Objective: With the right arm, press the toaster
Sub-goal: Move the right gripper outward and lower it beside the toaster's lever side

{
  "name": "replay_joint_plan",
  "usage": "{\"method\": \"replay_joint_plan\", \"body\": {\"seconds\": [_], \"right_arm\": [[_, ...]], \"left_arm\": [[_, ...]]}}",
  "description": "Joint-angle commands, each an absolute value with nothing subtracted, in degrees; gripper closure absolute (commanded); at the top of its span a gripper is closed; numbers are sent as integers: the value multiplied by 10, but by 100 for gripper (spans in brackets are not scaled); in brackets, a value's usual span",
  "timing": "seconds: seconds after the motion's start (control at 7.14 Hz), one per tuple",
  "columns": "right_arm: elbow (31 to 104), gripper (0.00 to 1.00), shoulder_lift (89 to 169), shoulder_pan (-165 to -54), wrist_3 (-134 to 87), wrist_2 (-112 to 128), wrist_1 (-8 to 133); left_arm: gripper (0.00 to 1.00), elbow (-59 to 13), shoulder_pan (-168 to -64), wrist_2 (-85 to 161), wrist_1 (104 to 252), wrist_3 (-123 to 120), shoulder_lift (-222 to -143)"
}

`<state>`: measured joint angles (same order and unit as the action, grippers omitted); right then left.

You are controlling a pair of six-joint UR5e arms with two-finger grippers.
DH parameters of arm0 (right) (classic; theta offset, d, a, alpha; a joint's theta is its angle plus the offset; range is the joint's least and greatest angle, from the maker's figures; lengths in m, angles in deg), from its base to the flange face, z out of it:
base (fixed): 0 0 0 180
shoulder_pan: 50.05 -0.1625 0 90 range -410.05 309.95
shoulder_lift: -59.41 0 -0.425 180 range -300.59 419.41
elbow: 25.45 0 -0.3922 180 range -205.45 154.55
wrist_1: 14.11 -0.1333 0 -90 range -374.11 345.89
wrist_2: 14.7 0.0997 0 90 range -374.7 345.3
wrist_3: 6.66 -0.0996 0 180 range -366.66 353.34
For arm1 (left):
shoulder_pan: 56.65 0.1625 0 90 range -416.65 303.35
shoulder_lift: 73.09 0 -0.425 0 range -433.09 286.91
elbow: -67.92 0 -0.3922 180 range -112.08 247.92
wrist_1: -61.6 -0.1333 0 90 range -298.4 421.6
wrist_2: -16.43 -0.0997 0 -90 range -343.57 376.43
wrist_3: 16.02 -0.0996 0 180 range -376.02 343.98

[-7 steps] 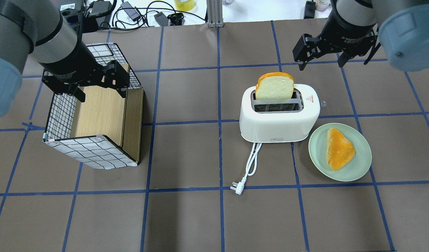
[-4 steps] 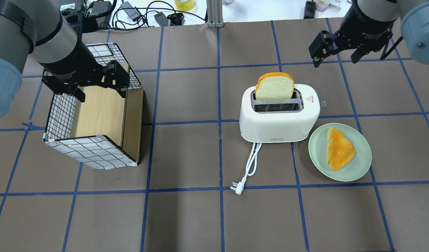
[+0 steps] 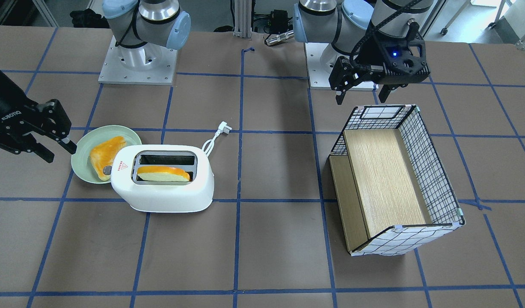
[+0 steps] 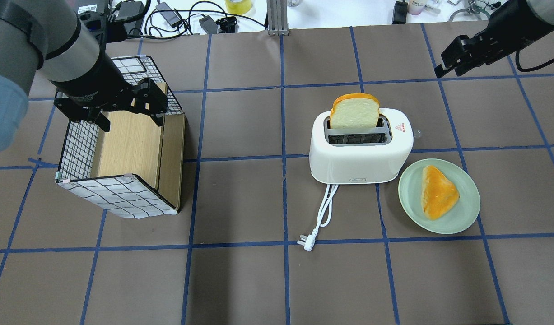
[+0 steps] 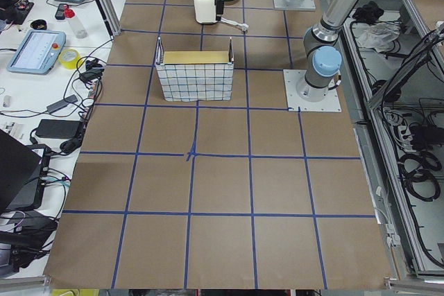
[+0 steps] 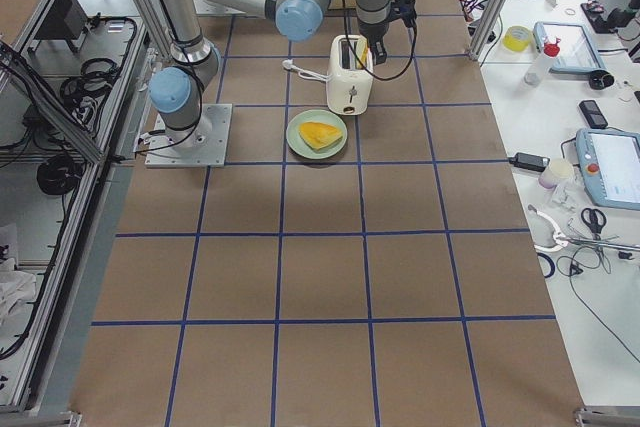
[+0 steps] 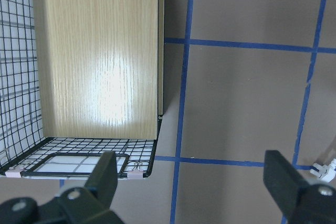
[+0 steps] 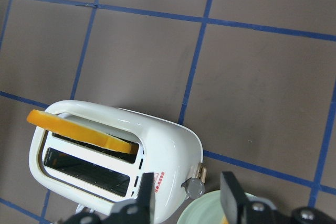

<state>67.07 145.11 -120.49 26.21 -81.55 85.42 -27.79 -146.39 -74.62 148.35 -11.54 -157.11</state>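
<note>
counter [image 4: 240, 280]: brown sheet, being crossed by a blue tape grid; all items below are being carried on it.
toaster [image 4: 360, 155]: white, two slots, being shown upright on the robot's right half of the counter; a red triangle label is being displayed at the end with the grey lever knob [image 8: 194, 186]; it is being touched by neither gripper.
bread slice [image 4: 354, 113]: being held upright in the slot farther from the robot, its top standing out above the rim.
cord and plug [image 4: 308, 242]: white, being trailed from the toaster's robot-facing side onto the counter.
plate [image 4: 462, 216]: pale green, being shown just beside the toaster's lever end, toward the robot; an orange-crusted bread piece [image 4: 438, 192] is being carried on it.
right gripper [image 3: 57, 152]: fingers being held spread, nothing between them; being held in the air off the toaster's lever end, apart from it.
left gripper [image 3: 360, 99]: fingers being held spread wide, gripping nothing; being hung above the basket, near its robot-side end.
basket [image 4: 118, 198]: wire grid, checked cloth and wooden panels, being shown on the robot's left half, well apart from the toaster.
</note>
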Motion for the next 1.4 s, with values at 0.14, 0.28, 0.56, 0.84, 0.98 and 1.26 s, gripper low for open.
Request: {"method": "replay_joint_plan", "body": {"seconds": [0.14, 0.28, 0.56, 0.84, 0.98, 1.26], "right_arm": [[675, 100, 1394, -1157, 366, -684, 856], [681, 100, 1386, -1144, 379, -669, 854], [730, 100, 1385, -1139, 377, -641, 855], [774, 100, 1386, -1125, 374, -653, 834], [777, 100, 1387, -1108, 374, -667, 805], [777, 100, 1389, -1100, 374, -717, 778]], "left_arm": [[0, -278, -1464, -746, 1484, -115, -1571], [0, -278, -1464, -746, 1484, -115, -1571], [0, -278, -1464, -746, 1484, -115, -1571], [0, -278, -1464, -746, 1484, -115, -1571], [0, -278, -1464, -746, 1484, -115, -1571], [0, -278, -1464, -746, 1484, -115, -1571]]}}
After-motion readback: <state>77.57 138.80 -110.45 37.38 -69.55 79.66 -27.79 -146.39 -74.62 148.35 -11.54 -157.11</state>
